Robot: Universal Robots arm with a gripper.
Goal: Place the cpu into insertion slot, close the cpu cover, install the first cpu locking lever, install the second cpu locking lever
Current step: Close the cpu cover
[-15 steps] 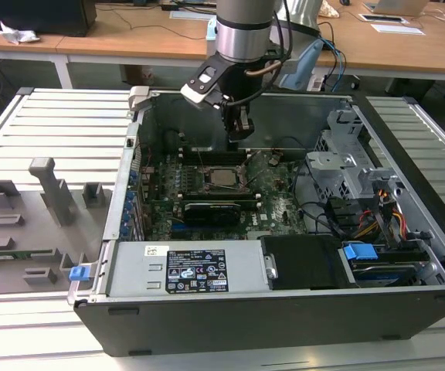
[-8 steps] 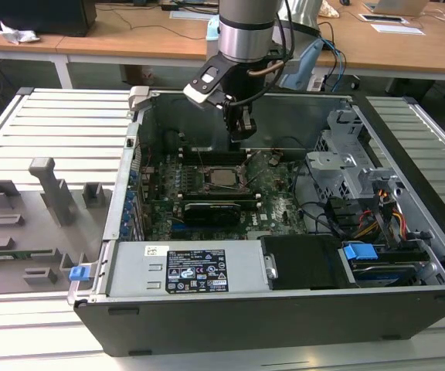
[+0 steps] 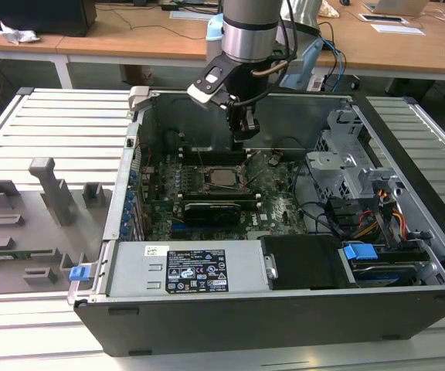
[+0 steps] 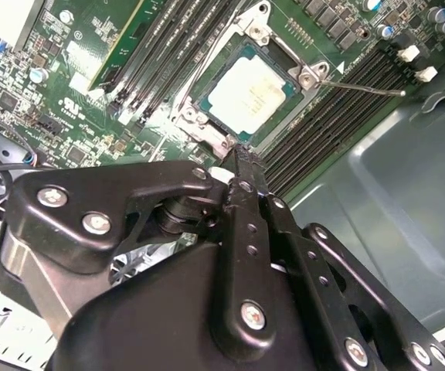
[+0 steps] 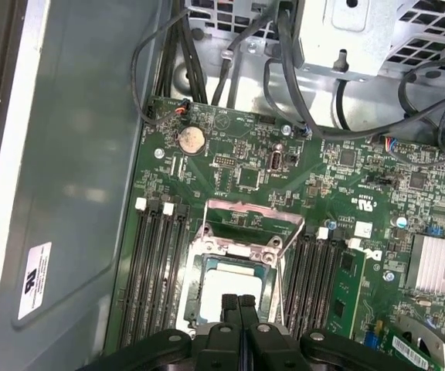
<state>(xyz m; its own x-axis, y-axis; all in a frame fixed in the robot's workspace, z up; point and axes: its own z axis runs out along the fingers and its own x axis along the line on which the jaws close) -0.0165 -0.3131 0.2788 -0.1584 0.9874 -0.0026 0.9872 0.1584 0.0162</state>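
Note:
The cpu [image 4: 249, 94], a pale silver square, lies flat in the insertion slot [image 5: 195, 287] on the green board; it also shows as cpu [image 3: 222, 177] and cpu [image 5: 221, 280]. The cpu cover [image 5: 242, 205], a thin silver frame, stands tilted up and open at the slot's edge away from my fingers. A thin metal lever [image 4: 361, 86] juts out beside the slot, unlatched. My gripper [image 3: 244, 133] hangs just above the board near the slot's rim. Its black fingers [image 5: 238, 309] are pressed together, shut with nothing between them; their tip [image 4: 242, 158] sits over the slot's corner.
Long black memory slots [image 5: 157, 270] flank the socket on both sides. A grey drive cage [image 3: 346, 154] with cables stands at the exterior view's right, and a labelled power supply [image 3: 195, 269] lies in front. The case walls enclose the board. Grey fixtures [image 3: 49, 189] sit on the table outside.

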